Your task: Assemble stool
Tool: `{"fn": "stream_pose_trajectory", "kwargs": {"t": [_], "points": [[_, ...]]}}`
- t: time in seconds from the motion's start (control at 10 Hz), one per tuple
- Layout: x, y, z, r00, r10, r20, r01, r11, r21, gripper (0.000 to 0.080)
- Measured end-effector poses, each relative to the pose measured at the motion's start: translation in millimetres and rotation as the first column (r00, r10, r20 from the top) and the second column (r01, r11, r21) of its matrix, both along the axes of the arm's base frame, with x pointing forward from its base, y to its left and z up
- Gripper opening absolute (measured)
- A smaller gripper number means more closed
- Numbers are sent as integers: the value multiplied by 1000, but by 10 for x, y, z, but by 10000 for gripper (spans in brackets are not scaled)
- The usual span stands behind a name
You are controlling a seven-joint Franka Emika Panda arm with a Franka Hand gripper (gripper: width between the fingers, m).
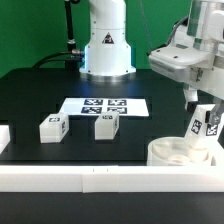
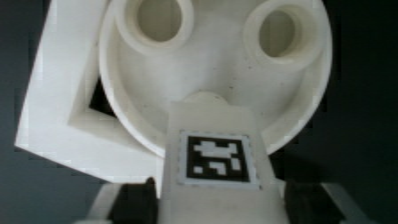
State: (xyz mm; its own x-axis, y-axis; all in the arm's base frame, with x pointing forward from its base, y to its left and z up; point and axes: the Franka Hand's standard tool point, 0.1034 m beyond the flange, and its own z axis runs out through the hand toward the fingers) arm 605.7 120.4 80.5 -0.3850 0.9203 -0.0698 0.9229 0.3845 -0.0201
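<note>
The round white seat (image 1: 178, 153) lies at the exterior view's lower right against the border rail; in the wrist view the seat (image 2: 214, 75) shows two round holes (image 2: 157, 22). My gripper (image 1: 203, 118) is shut on a tagged white leg (image 1: 204, 126) and holds it slightly tilted over the seat, with its lower end at the seat's recess. In the wrist view the leg (image 2: 222, 150) sits between my dark fingers (image 2: 153, 198). Two more tagged legs (image 1: 52, 127) (image 1: 106, 124) lie on the black table at the exterior view's left.
The marker board (image 1: 103, 106) lies mid-table behind the loose legs. A long white border rail (image 1: 100, 177) runs along the front edge, with its corner beside the seat (image 2: 63, 120). The robot base (image 1: 105, 50) stands at the back.
</note>
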Motion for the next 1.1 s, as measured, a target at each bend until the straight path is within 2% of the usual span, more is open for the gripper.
{"fn": "stream_pose_trajectory", "kwargs": {"t": [0.3, 0.6, 0.8, 0.9, 1.1], "points": [[1, -10, -1, 998, -65, 5, 65, 998, 0, 341], [-14, -9, -5, 926, -376, 19, 376, 927, 13, 341], [-62, -28, -15, 759, -650, 25, 650, 760, 26, 341], [-63, -19, -17, 640, -768, 31, 767, 641, 39, 341], [-87, 10, -16, 425, -905, 21, 905, 425, 30, 341]]}}
